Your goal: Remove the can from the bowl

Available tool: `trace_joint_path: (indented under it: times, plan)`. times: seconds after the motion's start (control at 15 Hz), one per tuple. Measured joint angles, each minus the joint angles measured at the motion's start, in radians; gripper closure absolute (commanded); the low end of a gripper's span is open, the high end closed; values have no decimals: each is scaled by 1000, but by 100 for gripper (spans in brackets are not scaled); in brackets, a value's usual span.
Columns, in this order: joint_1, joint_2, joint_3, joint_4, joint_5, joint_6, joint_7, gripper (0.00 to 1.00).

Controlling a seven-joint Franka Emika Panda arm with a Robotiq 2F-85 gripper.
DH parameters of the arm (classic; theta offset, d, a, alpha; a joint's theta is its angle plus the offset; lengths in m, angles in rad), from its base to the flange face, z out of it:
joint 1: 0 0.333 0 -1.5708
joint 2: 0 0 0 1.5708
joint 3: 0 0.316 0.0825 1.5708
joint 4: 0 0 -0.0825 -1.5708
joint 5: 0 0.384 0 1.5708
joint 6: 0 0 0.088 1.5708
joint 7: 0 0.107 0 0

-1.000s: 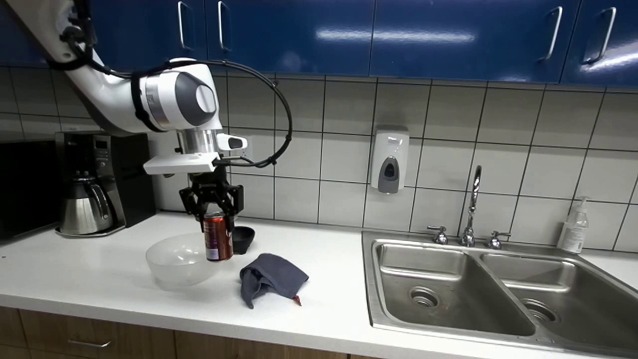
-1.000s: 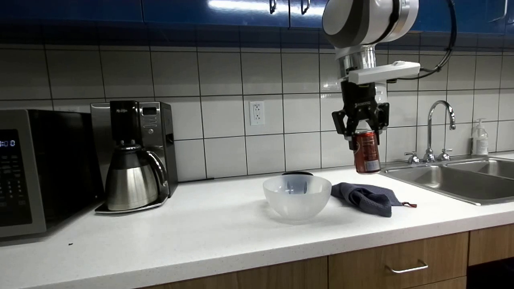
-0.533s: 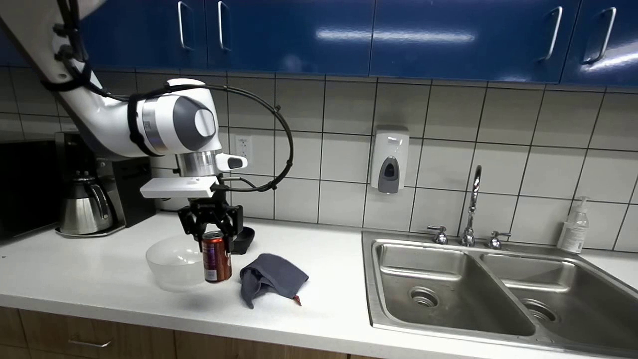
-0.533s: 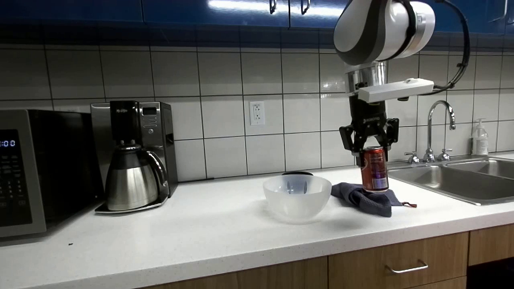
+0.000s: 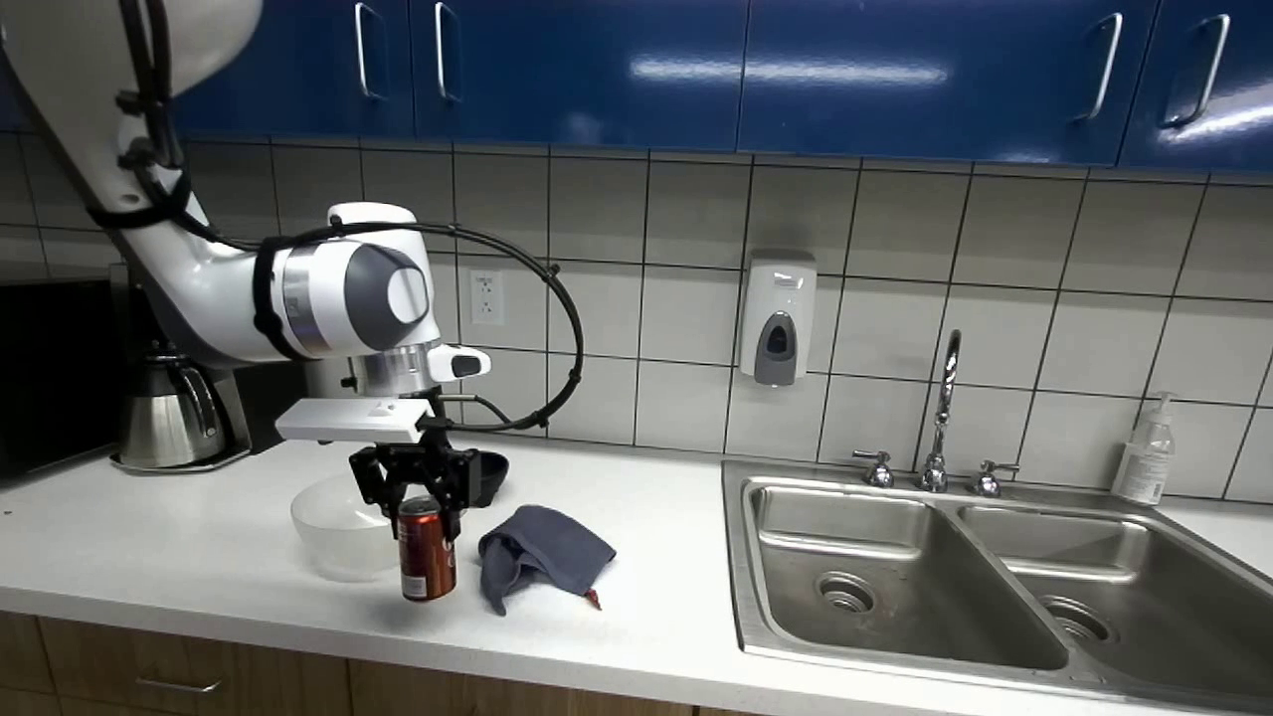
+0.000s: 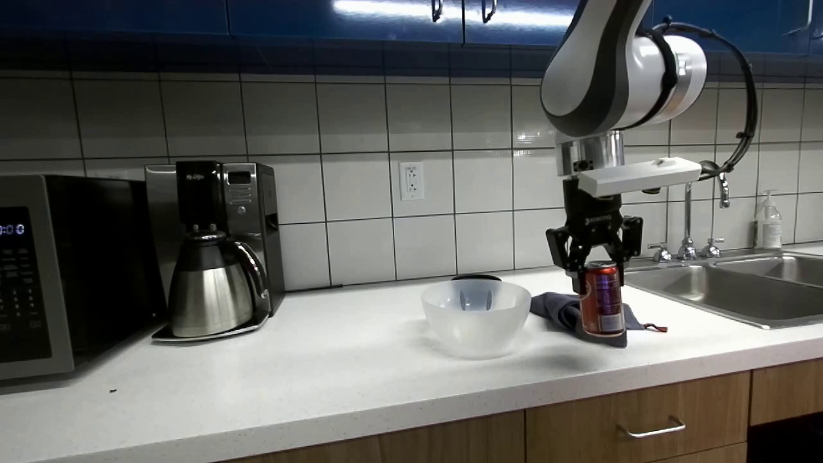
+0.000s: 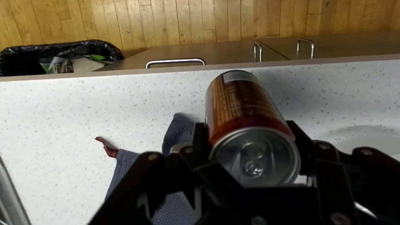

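Jaws clamped on the can (image 6: 602, 305), outside the bowl (image 6: 476, 335).
The gripper (image 6: 599, 281) bears on both sides of the can's upper part, silvery top upward. Outward: bowl and dark cloth (image 5: 547, 550) near, on opposite sides; sink (image 5: 743, 557) well apart.

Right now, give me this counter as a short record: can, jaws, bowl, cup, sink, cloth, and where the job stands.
can: red, silvery top, roughly upright, outside the bowl, apparently above the counter
jaws: closed on both sides of the can
bowl: whitish, translucent, on the counter
cup: black, farther back than the bowl
sink: steel, two basins
cloth: dark blue-grey, crumpled, between bowl and sink in both exterior views
job: can out of the bowl, apparently not yet set down
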Motion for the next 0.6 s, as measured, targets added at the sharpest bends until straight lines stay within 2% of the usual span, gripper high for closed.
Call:
trace_joint_path:
  times: [0.6]
  plan:
    - [-1,96,-25,7,0,119,0,62]
